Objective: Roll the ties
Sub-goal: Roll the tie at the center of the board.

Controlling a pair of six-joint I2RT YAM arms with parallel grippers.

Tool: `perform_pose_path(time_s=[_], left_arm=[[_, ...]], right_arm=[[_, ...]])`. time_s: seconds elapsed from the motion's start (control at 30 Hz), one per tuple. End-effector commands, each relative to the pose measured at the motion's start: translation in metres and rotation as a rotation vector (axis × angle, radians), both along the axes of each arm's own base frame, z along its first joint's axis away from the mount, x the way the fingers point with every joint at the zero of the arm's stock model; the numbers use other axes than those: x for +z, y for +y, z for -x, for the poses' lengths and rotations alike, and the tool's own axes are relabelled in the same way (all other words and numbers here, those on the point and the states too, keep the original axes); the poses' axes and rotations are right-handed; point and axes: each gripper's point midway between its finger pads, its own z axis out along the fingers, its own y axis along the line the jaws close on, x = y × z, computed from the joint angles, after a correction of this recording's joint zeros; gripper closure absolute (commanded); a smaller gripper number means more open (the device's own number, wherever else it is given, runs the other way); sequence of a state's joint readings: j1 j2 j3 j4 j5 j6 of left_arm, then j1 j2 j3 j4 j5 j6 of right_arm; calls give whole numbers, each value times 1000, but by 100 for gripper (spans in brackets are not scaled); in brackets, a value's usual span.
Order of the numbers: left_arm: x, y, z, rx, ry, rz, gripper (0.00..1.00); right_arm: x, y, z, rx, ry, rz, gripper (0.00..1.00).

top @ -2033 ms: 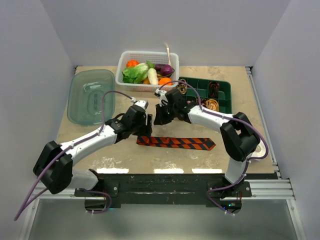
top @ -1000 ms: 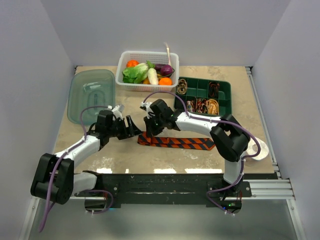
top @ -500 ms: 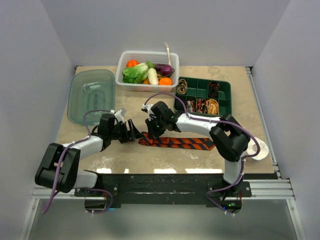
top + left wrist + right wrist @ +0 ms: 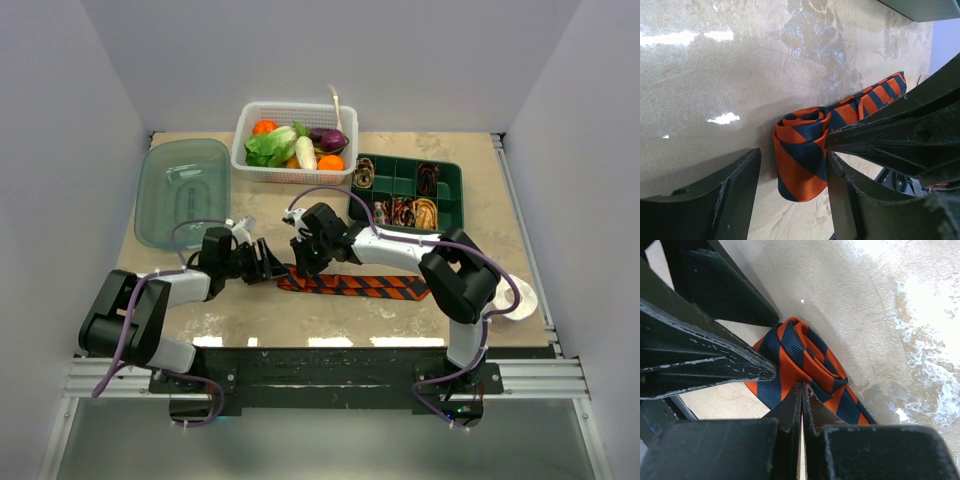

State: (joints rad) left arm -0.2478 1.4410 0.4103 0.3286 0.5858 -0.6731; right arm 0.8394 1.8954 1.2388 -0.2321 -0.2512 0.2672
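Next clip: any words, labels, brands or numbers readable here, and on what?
No legible text in any view.
The orange and dark-blue striped necktie bears only stripes.
The translucent teal plastic lid has a raised moulding at its middle, too small to read.
The white plastic mesh basket and the green compartment tray show no markings.

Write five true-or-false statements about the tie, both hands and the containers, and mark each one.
1. The striped tie is rolled into a small coil at one end. True.
2. The right hand is wide open. False: it is shut, with its tips beside the coil.
3. The left hand is open around the coil. True.
4. The green tray is empty. False: several compartments hold coiled ties.
5. The white basket holds vegetables. True.
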Motion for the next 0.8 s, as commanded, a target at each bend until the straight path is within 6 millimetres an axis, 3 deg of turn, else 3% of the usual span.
perform_pose_path(time_s=[0.0,0.2,0.53,0.77], left_arm=[[5,-6,-3,-24,-37,59,43],[3,-7,-5,-23,-51,66,48],[11,-11,-9,-36,-98,98,81],[11,0,-13,9,-108,14,85]], right_arm=[[-3,-5,-1,7,-14,19,100],[-2,-3,0,14,-14,8,100],[4,4,-4,21,-23,-17,100],[23,15,-15,14,-59,-49,100]])
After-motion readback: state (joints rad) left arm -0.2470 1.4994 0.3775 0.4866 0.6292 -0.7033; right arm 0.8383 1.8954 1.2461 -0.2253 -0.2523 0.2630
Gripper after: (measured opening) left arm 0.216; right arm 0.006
